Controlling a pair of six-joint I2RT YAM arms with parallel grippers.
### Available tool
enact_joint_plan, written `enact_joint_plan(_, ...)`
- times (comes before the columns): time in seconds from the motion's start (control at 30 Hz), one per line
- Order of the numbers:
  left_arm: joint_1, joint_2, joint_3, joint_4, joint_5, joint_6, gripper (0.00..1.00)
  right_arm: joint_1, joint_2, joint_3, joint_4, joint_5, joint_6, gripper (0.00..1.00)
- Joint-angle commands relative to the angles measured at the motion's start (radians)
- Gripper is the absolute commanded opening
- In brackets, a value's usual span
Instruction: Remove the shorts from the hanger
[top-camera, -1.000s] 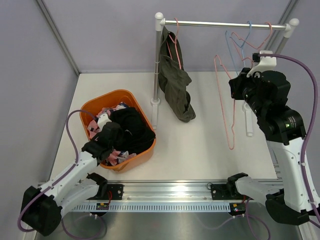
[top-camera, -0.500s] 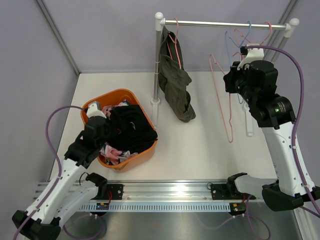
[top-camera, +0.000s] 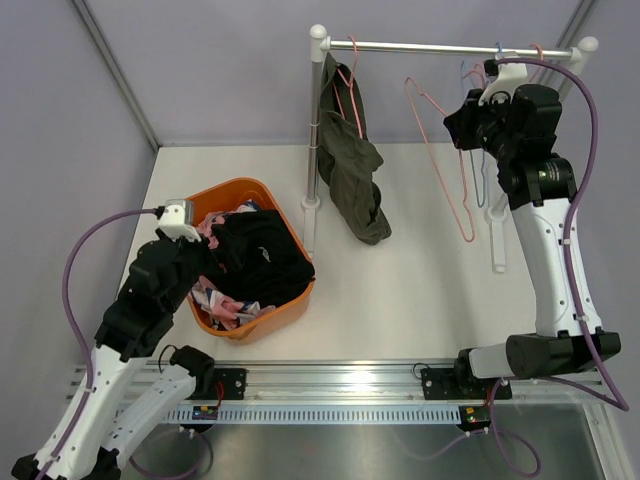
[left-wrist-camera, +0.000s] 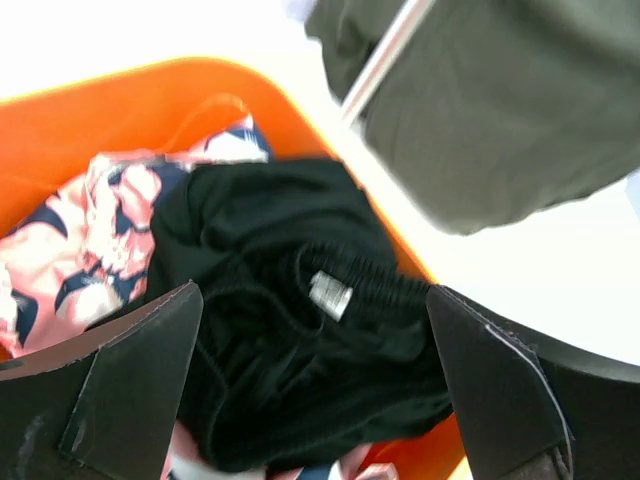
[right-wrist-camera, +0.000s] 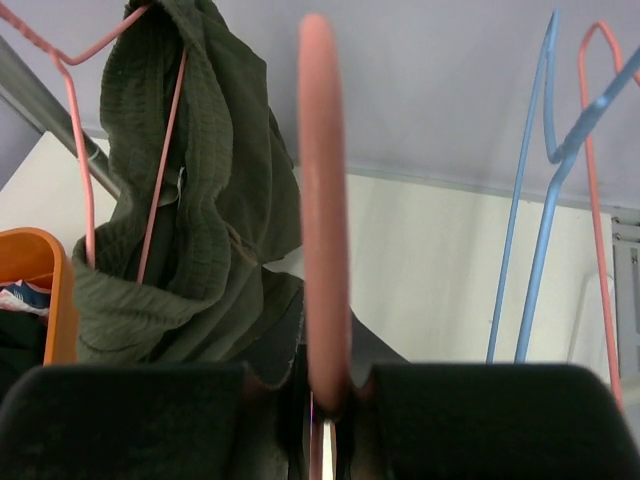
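Top external view gives us the whole layout. The olive green cloth shorts (top-camera: 352, 175) hang at the left end of the silver metal rail (top-camera: 430, 47), just beside its white upright post (top-camera: 316, 120). Their long axis runs straight down from the rail toward the white desk (top-camera: 400, 290). The upper end is bunched at the rail and the lower end is a twisted lump pointing down and slightly right. We cannot quite tell whether that lump touches the desk.

Left of the post sits the rectangular orange plastic basket (top-camera: 190, 208). In it, the plain black cloth shorts (top-camera: 262, 255) lie heaped across the pink patterned cloth shorts (left-wrist-camera: 80, 260).

The right wrist view shows us how the olive pair is carried: a thin pink wire hanger (right-wrist-camera: 161, 170) runs down through the folds, and the ribbed cloth is draped over it. That view also shows the right tool (right-wrist-camera: 325, 385) clamped on a second, bare pink wire hanger (right-wrist-camera: 322, 200), with its pads closed against the wire. The blue wire hangers (right-wrist-camera: 552, 150) hang to the right of it. From above, this bare hanger slants away from the rail, well apart from the olive shorts.

Only the left wrist view shows us the black shorts' elastic waistband and white label. It also shows the left tool (left-wrist-camera: 312, 295) above the basket with its fingers (left-wrist-camera: 140, 380) spread wide, holding nothing.
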Motion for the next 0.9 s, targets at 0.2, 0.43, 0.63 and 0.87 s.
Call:
enact_joint_plan(0.2,0.002,-0.083,-0.098,-0.058,0.083,0.165,0.99,-0.028,0.102,0.101,0.187,-0.122,-0.039,0.0)
enact_joint_plan(0.43,0.001,-0.067,-0.106,-0.052,0.124,0.174,0.99,-0.027,0.202,0.151,0.213,-0.083,-0.016,0.0)
enact_joint_plan(0.63,0.001,-0.068,-0.111,-0.049,0.12,0.175,0.99,-0.025,0.262,0.21,0.235,-0.077,0.031,0.0)
enact_joint_plan(0.87,0.001,-0.06,-0.112,-0.05,0.118,0.174,0.99,-0.027,0.265,0.232,0.247,-0.071,0.047,0.0)
